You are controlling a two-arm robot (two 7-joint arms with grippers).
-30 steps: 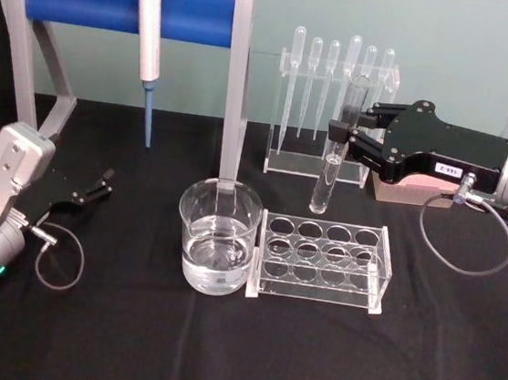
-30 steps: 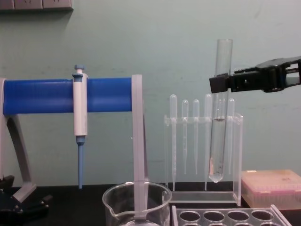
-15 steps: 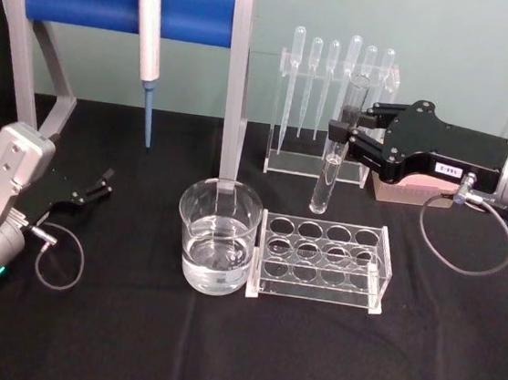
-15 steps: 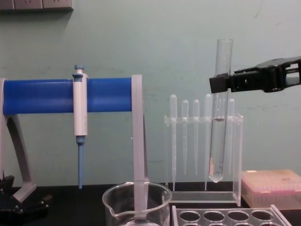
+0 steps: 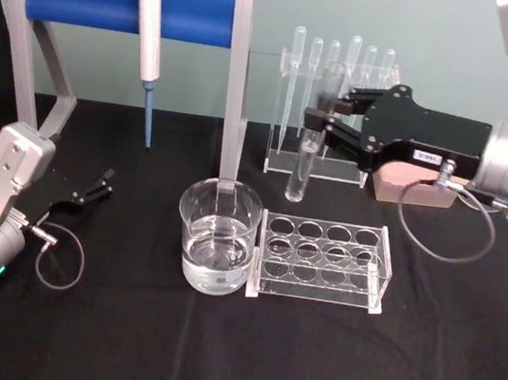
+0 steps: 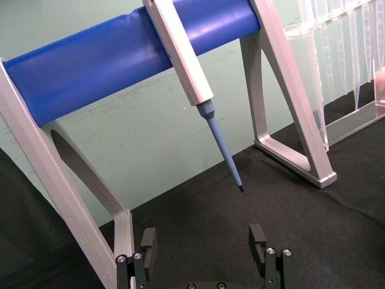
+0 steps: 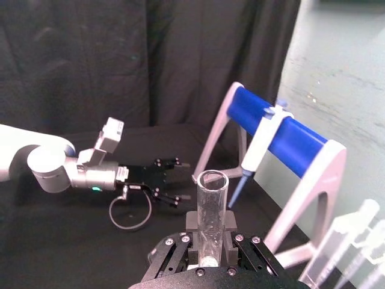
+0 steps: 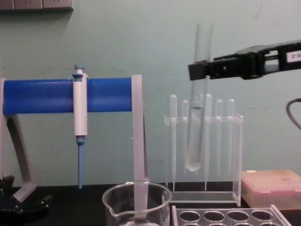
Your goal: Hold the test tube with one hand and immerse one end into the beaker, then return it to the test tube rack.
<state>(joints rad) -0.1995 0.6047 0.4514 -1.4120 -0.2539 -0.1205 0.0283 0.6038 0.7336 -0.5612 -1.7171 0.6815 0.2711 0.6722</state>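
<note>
Found the left gripper [image 5: 103,184] held above the worktop [image 5: 127,341] far left of the working jaws, its own jaws spread wide and empty. Saw the beaker [image 5: 195,238], part-filled with clear liquid, lying below and left of the right gripper [image 5: 316,126], jaws clamped across the test tube [image 5: 299,172] above its middle, long axis near upright, rounded end hanging beneath them and not yet over the beaker's rim. Judged a leftward carry, then a straight descent, to be needed.
</note>
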